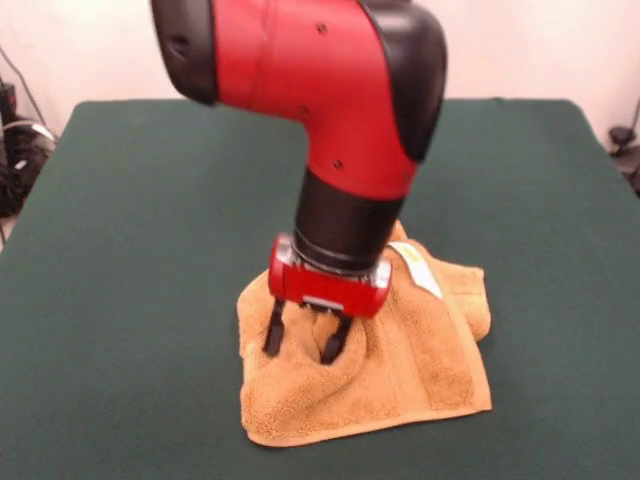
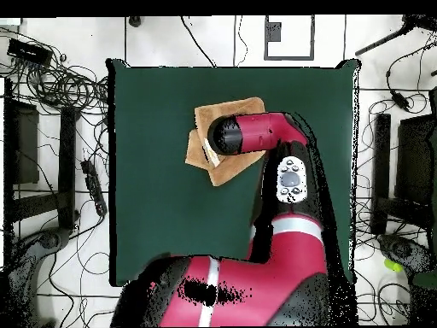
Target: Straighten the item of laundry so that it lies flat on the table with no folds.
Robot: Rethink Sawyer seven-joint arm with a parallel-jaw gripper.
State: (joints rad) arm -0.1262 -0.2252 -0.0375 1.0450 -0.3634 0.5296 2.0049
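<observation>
overall: one red and black arm comes down from above over the towel, its wrist tilted a little.
arm pose: the gripper points down into the middle of the towel; seen from overhead, the arm's end covers much of the cloth.
jaws: two dark fingers stand apart, tips pressed into the terry with a raised fold of cloth between them; whether they pinch it, cannot tell.
towel: orange-tan towel lies crumpled on the table, bunched under the gripper, folded over at its far edge.
label: small white tag near the far edge; any writing is too small to read.
surface: dark green table, much larger than the towel.
room: pale floor with black cables beside the table.
</observation>
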